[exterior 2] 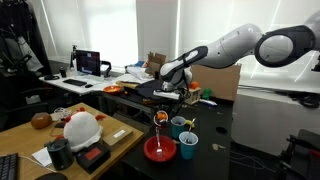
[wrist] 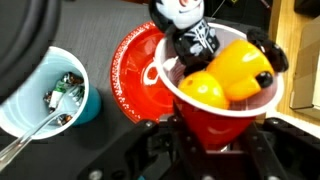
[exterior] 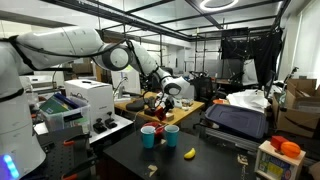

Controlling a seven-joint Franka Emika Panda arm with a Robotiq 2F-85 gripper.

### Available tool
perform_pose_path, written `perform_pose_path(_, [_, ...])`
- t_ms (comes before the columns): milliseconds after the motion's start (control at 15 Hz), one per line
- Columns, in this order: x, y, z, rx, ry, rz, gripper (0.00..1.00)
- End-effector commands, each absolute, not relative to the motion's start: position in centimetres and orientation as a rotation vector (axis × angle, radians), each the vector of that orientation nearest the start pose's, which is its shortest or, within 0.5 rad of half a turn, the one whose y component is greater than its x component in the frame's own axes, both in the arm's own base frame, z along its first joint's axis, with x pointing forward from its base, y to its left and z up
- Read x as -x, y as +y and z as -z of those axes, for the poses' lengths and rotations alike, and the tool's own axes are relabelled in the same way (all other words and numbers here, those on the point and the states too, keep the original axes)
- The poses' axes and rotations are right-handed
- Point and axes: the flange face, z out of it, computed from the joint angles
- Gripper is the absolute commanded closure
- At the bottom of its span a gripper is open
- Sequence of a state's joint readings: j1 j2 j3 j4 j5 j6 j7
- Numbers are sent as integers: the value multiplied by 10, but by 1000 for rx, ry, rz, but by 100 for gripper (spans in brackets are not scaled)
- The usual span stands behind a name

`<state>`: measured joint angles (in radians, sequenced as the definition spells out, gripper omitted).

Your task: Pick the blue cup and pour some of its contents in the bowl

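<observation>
In pincer, over bowl on bench: cup, toys inside. Left of bowl in wrist view, just beside it: spoon cup, spoon leaning inside. In an exterior view, banana on bench, nearer and right of standing cups.

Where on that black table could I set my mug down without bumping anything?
The black table looks bare along its near edge, in front of the banana. It is crowded around the red bowl: the blue cup stands close beside it, and the claw holds a red cup full of toys just above it.
</observation>
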<state>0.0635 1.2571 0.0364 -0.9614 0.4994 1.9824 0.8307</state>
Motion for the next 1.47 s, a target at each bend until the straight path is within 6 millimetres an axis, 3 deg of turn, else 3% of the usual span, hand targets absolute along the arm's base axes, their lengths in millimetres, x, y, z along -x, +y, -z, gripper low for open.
perform_pose_path(0, [-746,95,-62,2431,1362,-605,92])
perform_pose_path(533, [-743,94,-38,2504,1351,-599,92])
perform_pose_path(1400, [-750,99,-34,2574,1339,-517,92])
